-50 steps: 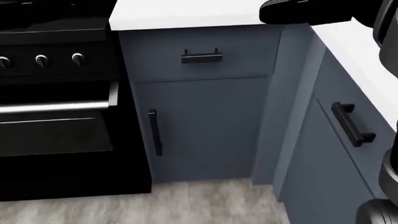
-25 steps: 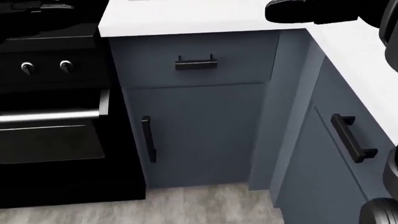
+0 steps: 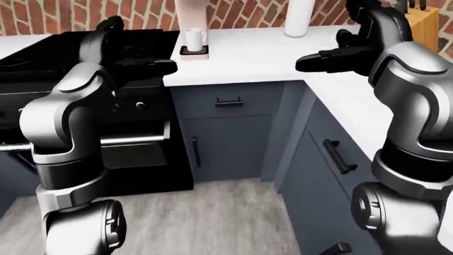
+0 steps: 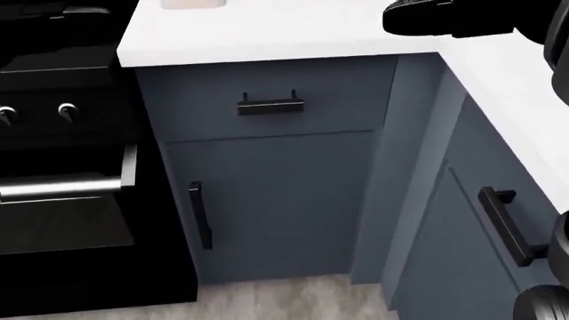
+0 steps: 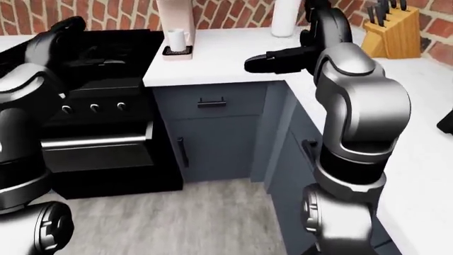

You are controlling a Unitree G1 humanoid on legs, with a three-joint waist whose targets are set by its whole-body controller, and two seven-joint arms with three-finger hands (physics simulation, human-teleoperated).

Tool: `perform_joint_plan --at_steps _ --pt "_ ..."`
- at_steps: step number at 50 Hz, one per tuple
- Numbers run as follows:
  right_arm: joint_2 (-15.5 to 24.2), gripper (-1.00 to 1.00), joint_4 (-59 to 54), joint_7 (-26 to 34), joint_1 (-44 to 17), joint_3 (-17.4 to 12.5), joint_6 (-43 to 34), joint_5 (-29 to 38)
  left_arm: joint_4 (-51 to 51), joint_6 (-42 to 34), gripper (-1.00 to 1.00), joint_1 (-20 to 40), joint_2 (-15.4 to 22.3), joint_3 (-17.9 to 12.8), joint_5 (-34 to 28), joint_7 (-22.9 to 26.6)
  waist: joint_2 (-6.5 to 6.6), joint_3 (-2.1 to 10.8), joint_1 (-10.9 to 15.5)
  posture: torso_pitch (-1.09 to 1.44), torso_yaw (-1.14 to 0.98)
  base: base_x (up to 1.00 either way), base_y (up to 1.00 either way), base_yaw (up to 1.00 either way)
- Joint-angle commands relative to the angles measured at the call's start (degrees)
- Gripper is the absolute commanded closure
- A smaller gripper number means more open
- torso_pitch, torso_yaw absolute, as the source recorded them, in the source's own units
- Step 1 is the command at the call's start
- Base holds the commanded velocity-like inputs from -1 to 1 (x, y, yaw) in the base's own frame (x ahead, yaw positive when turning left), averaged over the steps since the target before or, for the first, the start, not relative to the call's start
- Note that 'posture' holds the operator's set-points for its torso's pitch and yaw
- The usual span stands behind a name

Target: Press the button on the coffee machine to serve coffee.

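Note:
The coffee machine (image 3: pixel 189 15) is a pale pink-white body at the top of the left-eye view, on the white counter (image 3: pixel 248 61) by the brick wall. A white mug (image 3: pixel 194 38) stands on its black drip tray (image 3: pixel 195 51). Its top is cut off by the frame and no button shows. My left hand (image 3: pixel 154 66) is open, fingers out over the stove's right edge, below and left of the mug. My right hand (image 3: pixel 317 57) is open over the counter's corner, to the right of the machine, and also shows in the head view (image 4: pixel 418 17).
A black stove (image 3: pixel 49 53) with knobs and an oven handle (image 3: pixel 134 139) stands at the left. Blue-grey cabinets with a black drawer handle (image 4: pixel 270 104) sit under the L-shaped counter. A white roll (image 3: pixel 299 16) and a knife block (image 5: pixel 393 32) stand by the wall.
The whole head view has shifted down and to the left, so the camera has moved; more of the counter top shows. My right hand stays at the top right.

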State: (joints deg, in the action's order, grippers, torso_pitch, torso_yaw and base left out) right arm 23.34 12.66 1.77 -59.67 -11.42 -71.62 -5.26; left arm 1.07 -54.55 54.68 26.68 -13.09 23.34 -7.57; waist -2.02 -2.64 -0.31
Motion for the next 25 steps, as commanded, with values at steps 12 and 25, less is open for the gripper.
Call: perform_joint_plan --at_steps 12,25 --pt "0.9 -1.0 1.7 -0.1 -3.1 0.3 1.9 -0.6 -2.7 1.3 -1.0 1.4 1.8 -2.2 0.3 -0.7 6.83 1.39 -0.4 0.0 0.0 0.17 0.0 0.0" --pt "1.1 -1.0 1.7 0.0 -2.4 0.0 2.3 -0.8 -1.7 1.7 -1.0 2.4 1.6 -1.7 0.0 -0.7 -0.82 1.79 0.8 0.0 0.0 0.17 0.0 0.0"
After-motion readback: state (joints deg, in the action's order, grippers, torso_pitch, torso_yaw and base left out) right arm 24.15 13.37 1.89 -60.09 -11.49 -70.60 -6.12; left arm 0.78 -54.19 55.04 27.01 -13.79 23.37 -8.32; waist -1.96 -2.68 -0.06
